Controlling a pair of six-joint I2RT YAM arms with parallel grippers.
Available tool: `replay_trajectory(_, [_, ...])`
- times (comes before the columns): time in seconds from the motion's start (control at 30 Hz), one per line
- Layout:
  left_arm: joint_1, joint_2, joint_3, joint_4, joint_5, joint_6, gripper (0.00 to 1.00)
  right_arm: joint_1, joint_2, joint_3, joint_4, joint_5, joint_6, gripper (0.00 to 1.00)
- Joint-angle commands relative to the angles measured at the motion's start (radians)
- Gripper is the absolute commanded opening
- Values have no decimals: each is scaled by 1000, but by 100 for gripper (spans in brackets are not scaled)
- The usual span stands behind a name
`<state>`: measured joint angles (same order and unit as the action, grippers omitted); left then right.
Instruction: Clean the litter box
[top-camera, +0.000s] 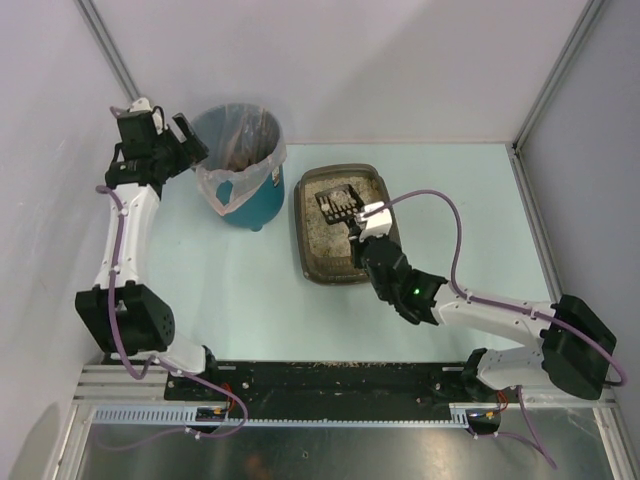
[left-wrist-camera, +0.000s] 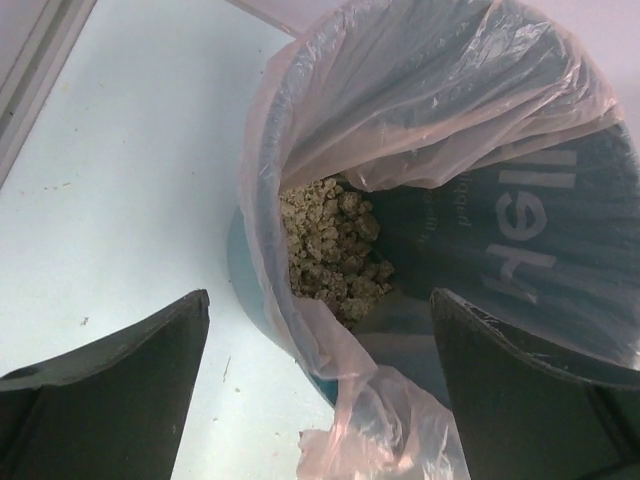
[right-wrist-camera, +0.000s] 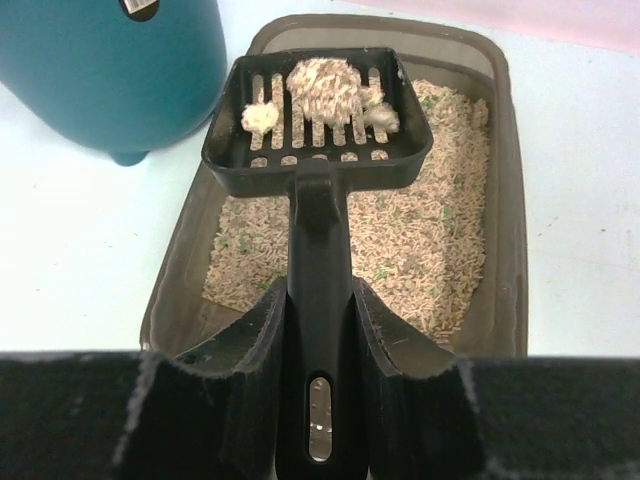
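3 clumps (right-wrist-camera: 325, 85) sit in the black scoop (right-wrist-camera: 318, 130), squeezed tight by the right gripper (right-wrist-camera: 318, 305) above the litter box (right-wrist-camera: 505, 200). The teal bin (right-wrist-camera: 110, 70) stands to the scoop's left, beside the left gripper (left-wrist-camera: 320, 310), whose fingers are spread wide.

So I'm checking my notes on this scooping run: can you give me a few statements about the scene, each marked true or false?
The right fingers are shut on the scoop by its handle. True.
The scoop is empty. False: pale clumps sit in it.
The scoop is over the bin. False: it is over the litter box.
The left fingers stand open near the bin. True.
The liner holds nothing. False: dumped litter lies at its bottom.
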<state>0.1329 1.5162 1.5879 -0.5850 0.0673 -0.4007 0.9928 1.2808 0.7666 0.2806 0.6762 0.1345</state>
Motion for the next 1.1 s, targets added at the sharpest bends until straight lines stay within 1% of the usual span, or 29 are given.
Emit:
replay_trajectory(0.0, [10,33,47,24,38,-17,92,-57,-40,30,-6,-101,103,0])
replay_trajectory(0.07, [11,44,49,27,45,-15,90,-20,-26,33,46,-84,35,0])
replay_trajectory(0.1, [10,58,52,25,46,-13,86,15,-5,33,51,-60,10,0])
replay_trajectory(0.17, [11,73,60,27,54,-15,83,15,11,36,33,-35,28,0])
replay_trajectory(0.2, [11,85,64,27,60,-15,77,12,12,37,29,-23,40,0])
replay_trajectory(0.27, [13,99,76,27,74,-15,72,10,14,37,40,-17,44,0])
replay_trajectory(0.3, [13,105,80,27,78,-16,66,13,12,37,43,-17,34,0])
replay_trajectory(0.33, [13,104,81,27,78,-18,63,14,2,39,45,-12,21,0])
replay_trajectory(0.37, [13,105,83,28,75,-20,57,14,-3,42,34,-3,17,0])
replay_trajectory(0.43, [13,104,84,28,72,-20,50,10,-30,43,22,25,14,0])
replay_trajectory(0.47, [14,104,83,28,72,-20,42,9,-41,43,8,29,14,0])
replay_trajectory(0.53, [13,101,78,27,78,-21,35,7,-58,43,-3,31,14,0])
replay_trajectory(0.57, [13,96,76,28,86,-23,29,7,-72,43,-11,28,11,0])
replay_trajectory(0.63, [13,90,73,27,85,-23,24,7,-81,48,-21,17,10,0])
replay_trajectory(0.67, [14,84,73,28,80,-23,17,7,-86,53,-38,19,7,0])
replay_trajectory(0.73, [13,75,73,27,77,-23,11,7,-89,65,-58,23,2,0])
replay_trajectory(0.77, [14,72,75,27,78,-23,5,7,-87,79,-72,26,-4,0])
replay_trajectory(0.83, [17,68,80,27,88,-26,0,10,-89,89,-81,25,-13,0])
replay_trajectory(1.07, [20,38,87,25,134,-32,0,17,-83,154,-93,29,-49,0])
